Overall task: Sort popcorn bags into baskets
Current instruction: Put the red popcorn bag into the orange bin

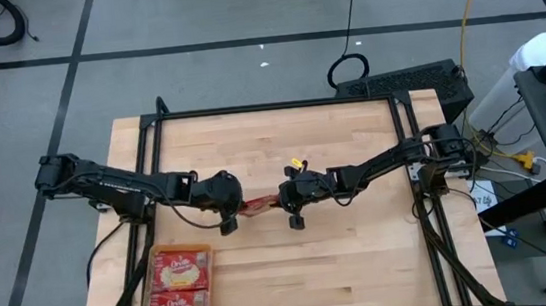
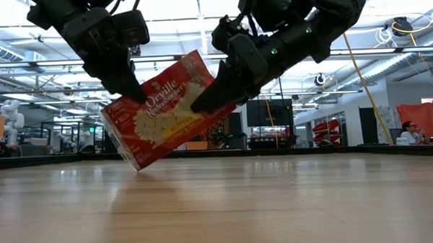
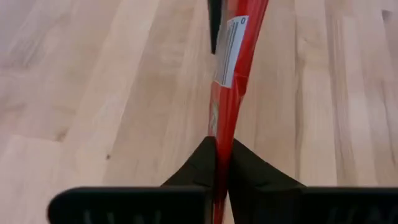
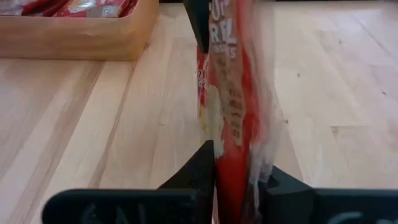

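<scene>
Basket (image 4: 74, 37) cut off, its contents probably popcorn bags (image 4: 93, 7).

Held mid-table between left gripper (image 1: 231, 220) and right gripper (image 1: 293, 214): flat red popcorn packet (image 2: 167, 110), tilted, above the wooden table (image 1: 363, 255). Sitting at the table's near-left corner: shallow orange rectangular basket (image 1: 153, 287) with two packets (image 1: 178, 289) inside, one behind the other.

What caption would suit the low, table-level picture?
Both grippers, left and right, hold one tilted popcorn bag just above the wooden table.
</scene>
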Motion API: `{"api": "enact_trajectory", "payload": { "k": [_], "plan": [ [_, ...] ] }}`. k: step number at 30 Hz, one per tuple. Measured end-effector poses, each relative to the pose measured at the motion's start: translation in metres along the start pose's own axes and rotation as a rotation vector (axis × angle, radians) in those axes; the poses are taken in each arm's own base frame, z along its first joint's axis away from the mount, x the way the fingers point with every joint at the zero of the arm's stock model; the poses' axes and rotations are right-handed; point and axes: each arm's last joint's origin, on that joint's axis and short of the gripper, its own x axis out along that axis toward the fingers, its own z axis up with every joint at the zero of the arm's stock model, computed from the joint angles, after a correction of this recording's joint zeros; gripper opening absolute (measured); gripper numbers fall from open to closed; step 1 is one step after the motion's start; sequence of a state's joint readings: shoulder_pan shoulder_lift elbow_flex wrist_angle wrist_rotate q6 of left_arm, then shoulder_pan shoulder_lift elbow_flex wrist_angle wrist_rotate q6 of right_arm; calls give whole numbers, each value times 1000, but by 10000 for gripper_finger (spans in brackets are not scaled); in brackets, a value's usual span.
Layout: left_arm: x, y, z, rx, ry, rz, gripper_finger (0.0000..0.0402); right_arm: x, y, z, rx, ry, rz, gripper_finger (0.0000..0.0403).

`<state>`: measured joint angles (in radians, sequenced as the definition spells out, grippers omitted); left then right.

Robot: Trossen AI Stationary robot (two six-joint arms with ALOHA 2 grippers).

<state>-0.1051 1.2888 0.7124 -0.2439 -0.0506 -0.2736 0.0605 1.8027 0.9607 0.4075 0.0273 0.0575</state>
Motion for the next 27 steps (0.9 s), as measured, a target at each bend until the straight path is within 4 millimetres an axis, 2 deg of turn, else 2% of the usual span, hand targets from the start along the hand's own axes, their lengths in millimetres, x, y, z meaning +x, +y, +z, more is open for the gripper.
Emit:
{"api": "enact_trajectory", "payload": {
  "k": [3, 7, 9, 15, 20, 22, 27],
  "plan": [
    [-6, 0, -2, -21, 24, -7, 30, -1, 0, 1, 2, -2, 3, 41],
    [-27, 1, -8, -73, 78, -64, 25, -7, 4, 4, -11, 18, 7, 89],
    [-42, -1, -10, -112, 121, -111, 14, -10, 6, 5, -22, 24, 9, 117],
    [-103, -18, -8, -131, 244, -200, 22, -12, 8, -7, -42, 72, -9, 174],
    [-152, -34, -2, -93, 291, -305, 20, -13, 7, -16, -46, 87, -10, 186],
    [-167, -40, -2, -86, 312, -352, 18, -14, 7, -18, -58, 96, -3, 187],
    [-174, -54, -20, -45, 469, -384, 29, -14, 16, -19, -97, 93, 29, 187]
  ]
}}
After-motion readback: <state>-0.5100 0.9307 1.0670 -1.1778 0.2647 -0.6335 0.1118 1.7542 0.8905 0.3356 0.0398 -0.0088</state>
